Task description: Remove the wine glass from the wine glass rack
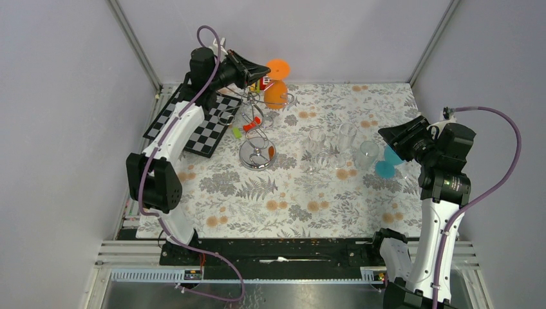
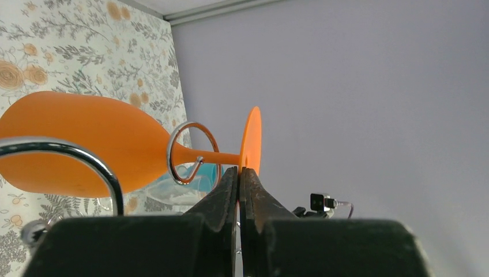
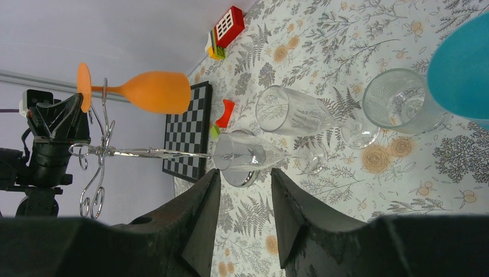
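Notably, the wine glass (image 2: 86,138) hung bowl-down on the rack (image 1: 256,156) at upper centre, stem through a wire loop (image 2: 169,154), foot nearest the left gripper (image 2: 238,173), shut at its rim; grip unconfirmed. The right gripper (image 3: 245,173) stood half-open, empty, well apart.

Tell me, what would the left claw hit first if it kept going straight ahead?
The round foot of the orange wine glass; the shut left gripper looks almost against its lower edge, though depth is hard to judge.

Black-and-white chessboard (image 1: 212,136) at left, clear glasses (image 1: 348,138) mid-table, blue glass (image 1: 386,167) beside them, floral tablecloth (image 1: 290,203)
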Motion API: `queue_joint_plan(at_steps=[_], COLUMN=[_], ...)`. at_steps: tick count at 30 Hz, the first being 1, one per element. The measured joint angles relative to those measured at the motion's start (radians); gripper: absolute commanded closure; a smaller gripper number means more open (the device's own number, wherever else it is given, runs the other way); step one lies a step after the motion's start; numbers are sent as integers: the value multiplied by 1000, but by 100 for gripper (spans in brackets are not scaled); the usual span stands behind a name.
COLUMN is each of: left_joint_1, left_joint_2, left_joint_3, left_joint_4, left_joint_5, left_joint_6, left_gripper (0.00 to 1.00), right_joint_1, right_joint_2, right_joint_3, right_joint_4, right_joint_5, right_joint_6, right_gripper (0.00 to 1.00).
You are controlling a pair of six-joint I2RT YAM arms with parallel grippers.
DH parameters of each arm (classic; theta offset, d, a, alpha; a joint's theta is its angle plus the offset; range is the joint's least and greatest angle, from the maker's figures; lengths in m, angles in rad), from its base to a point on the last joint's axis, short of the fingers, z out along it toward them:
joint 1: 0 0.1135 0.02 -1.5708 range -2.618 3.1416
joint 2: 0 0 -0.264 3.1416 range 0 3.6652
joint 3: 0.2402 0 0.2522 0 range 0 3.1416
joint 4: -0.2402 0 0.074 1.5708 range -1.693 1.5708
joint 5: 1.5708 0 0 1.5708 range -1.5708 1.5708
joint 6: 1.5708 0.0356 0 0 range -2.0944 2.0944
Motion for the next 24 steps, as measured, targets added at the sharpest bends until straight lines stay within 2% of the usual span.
queue_joint_plan(at_steps=[13, 24], left_joint_1=[15, 57], left_joint_2=[2, -54], left_joint_3=[14, 13], left_joint_4=[-26, -132], left_joint_5=[56, 57], left_joint_6=[40, 108], left_gripper=[100, 100], right_joint_1=[0, 0], right_joint_2=[0, 0], right_joint_3=[0, 0], right_joint_4=[-2, -2], right_joint_5=[1, 1], right_joint_6=[0, 0], right_gripper=[55, 55])
